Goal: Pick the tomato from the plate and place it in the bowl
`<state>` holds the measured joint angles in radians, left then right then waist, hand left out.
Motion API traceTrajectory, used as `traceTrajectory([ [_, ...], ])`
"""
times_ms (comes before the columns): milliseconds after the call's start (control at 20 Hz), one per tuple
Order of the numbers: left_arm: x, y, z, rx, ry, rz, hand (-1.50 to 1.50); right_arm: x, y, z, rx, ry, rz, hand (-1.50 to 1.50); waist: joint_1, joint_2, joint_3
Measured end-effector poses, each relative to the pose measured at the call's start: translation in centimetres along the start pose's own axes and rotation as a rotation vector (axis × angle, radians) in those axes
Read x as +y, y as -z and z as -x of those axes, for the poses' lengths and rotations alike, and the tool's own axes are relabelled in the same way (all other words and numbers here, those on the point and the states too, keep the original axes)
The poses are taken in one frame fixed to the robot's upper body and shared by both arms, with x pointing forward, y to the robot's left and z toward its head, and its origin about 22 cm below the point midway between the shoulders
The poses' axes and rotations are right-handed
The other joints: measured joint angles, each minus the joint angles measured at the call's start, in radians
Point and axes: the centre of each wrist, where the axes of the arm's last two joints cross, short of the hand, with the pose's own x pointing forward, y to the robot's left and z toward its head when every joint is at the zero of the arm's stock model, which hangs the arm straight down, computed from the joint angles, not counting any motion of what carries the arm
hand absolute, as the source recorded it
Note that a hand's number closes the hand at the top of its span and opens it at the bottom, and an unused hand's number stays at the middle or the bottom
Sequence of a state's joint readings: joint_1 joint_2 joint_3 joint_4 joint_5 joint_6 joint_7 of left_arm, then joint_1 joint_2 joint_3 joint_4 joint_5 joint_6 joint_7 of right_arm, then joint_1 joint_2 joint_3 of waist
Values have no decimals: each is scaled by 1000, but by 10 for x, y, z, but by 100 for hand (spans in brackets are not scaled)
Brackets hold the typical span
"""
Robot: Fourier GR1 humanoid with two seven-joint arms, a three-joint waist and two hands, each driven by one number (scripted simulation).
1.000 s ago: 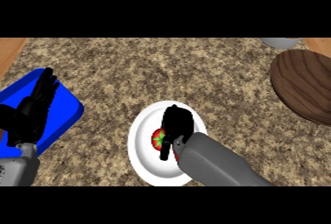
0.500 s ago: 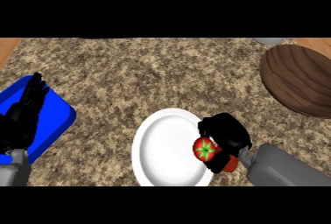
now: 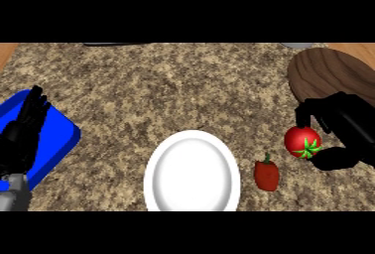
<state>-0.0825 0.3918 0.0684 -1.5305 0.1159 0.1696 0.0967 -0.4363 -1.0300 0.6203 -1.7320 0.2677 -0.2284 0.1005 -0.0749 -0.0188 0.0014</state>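
Right hand, cut off at the right edge, fingers curled round tomato; left hand fingers straight, apart.

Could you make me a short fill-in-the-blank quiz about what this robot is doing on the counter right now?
1. The round red tomato is held in the robot's ____ hand.
2. The white round plate now holds ____.
3. The small red pepper lies on the speckled counter just ____ of the plate.
4. The open left hand rests over a ____ coloured object.

Missing words: right; nothing; right; blue
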Motion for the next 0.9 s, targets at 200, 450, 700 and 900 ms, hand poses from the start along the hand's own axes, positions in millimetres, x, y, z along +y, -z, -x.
traceTrajectory([
  [200, -1, -2, -2, -13, 0, 11, 0, -44, -17, 23, 41, 74, 119, 150, 14, 5, 0],
  [450, -10, 0, -6, -20, -1, 29, 0, -92, -36, 62, 105, 126, 195, 150, 39, 12, -1],
  [700, -22, 7, -10, -29, -4, 53, 0, -104, -46, 102, 147, 207, 210, 150, 68, 19, -1],
  [900, -26, 8, -11, -39, -9, 77, 0, -92, -37, 129, 174, 245, 211, 150, 87, 23, -1],
])
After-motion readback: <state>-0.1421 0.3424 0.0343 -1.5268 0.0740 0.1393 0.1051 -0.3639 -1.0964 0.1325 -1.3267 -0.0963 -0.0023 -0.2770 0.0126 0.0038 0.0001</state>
